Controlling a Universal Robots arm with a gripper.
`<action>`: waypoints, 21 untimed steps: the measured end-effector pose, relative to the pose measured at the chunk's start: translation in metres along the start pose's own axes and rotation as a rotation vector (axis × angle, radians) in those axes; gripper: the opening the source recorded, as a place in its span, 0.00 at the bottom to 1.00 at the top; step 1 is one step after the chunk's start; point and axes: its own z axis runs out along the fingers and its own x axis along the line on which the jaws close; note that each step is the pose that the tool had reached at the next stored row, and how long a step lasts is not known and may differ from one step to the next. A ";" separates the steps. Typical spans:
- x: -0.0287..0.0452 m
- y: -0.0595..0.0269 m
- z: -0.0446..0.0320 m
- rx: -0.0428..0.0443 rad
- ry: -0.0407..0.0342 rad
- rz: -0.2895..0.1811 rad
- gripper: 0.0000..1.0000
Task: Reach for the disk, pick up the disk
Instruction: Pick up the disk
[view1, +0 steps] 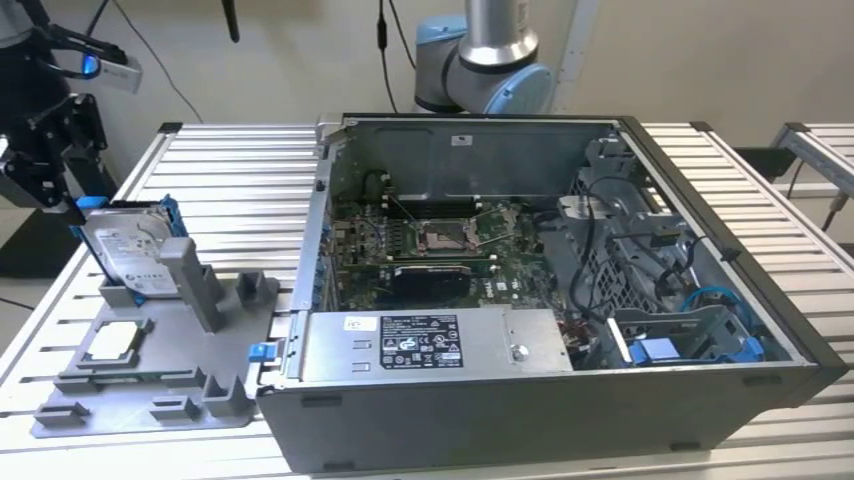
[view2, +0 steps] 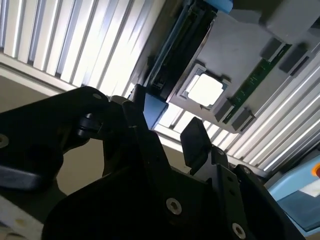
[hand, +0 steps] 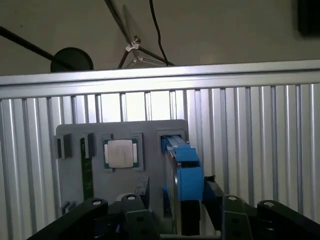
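My pincer is open and I am holding nothing. My two fingers hang down with the disk in the gap between them, one finger on each flat side. In the first wrist view I look down on the thin top edge of the disk and its blue bracket. I cannot tell if a finger touches the blue part or is just beside it.

The disk stands up on its edge in a slot of a grey holder. The holder lies flat on a silver table made of long slats. The disk and the holder are at the exterior view's left. There my black pincer is right over the top end of the disk.

A small square silver chip lies flat in its own little nest on the same holder. It is near the disk but not touching it. A thin green strip lies in the holder too, on the other side of the chip from the disk.

A big open computer case sits on the table just beside the holder, to the exterior view's right of it. Inside it I see a green board and wires. The base of my arm stands behind the case.
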 end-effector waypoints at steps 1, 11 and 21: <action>0.0000 -0.0001 0.0019 0.0002 0.0001 -0.004 1.00; -0.0011 -0.0003 0.0191 0.0012 -0.0105 -0.037 1.00; -0.0010 0.0016 0.0368 0.0008 -0.0211 -0.038 1.00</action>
